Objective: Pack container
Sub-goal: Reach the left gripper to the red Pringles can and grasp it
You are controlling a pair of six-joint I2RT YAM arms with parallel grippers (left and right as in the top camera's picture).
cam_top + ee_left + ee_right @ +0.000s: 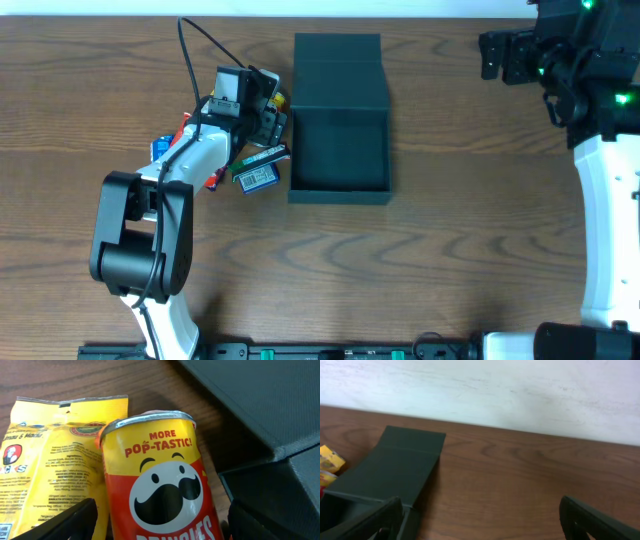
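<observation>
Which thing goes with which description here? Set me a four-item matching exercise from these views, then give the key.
Things:
1. container
2. Pringles can
3. yellow snack bag
4. right gripper

Descriptions:
A. between the fingers of the left gripper
B. jaws wide, over bare table
C. lid laid back flat
D. lying right beside the can

Pairs: 1-C, 2-A, 3-D, 4-B

Dark wood-grain table [470,250] (glossy, brown) against a pale, faintly mottled wall [520,395].
</observation>
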